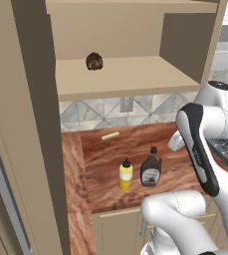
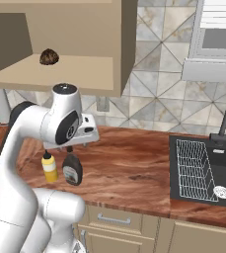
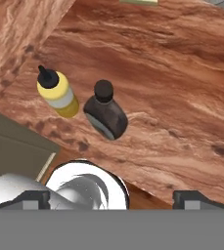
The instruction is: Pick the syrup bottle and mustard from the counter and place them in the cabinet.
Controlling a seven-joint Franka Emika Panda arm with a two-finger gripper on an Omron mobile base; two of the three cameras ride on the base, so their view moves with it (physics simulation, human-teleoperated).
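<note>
Mustard (image 1: 126, 175) just beside syrup bottle (image 1: 151, 169), pale stick (image 1: 110, 136) behind

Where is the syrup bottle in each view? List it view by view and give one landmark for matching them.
Left base view: the syrup bottle stands lower centre on the counter, right of the mustard.
Right base view: lower left, below the robot's arm, again right of the mustard.
Hand view: centre-left, seen from above, cap upward in the picture.
Shared landmark: the mustard, close beside it everywhere.
</note>
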